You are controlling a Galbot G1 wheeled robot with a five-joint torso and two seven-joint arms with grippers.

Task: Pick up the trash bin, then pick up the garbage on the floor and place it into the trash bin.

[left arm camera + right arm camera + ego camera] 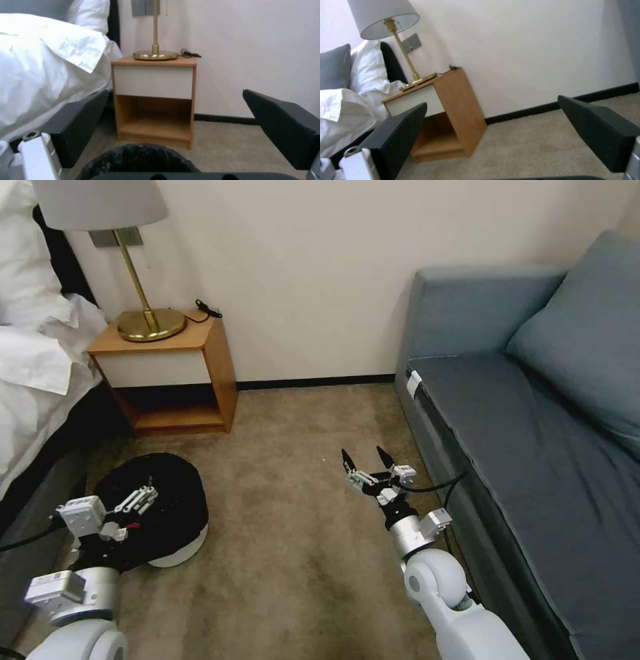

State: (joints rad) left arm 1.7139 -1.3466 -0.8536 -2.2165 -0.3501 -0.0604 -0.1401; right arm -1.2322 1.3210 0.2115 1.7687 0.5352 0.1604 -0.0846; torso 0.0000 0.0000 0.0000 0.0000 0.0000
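Observation:
The trash bin (167, 493) stands on the carpet at the lower left, a round white bin under a black bag. My left gripper (141, 496) hovers over its near rim, open. In the left wrist view the black bag's rim (140, 157) sits low between the spread fingers (80, 125), with nothing touching them. My right gripper (367, 459) hangs open above the carpet near the sofa, empty; in the right wrist view its gripper (493, 102) frames bare carpet and wall. The garbage is out of view.
A wooden nightstand (170, 373) with a brass lamp (150, 323) stands against the wall behind the bin. The bed (33, 373) runs along the left. A blue sofa (533, 447) fills the right side. Open carpet (300, 553) lies between them.

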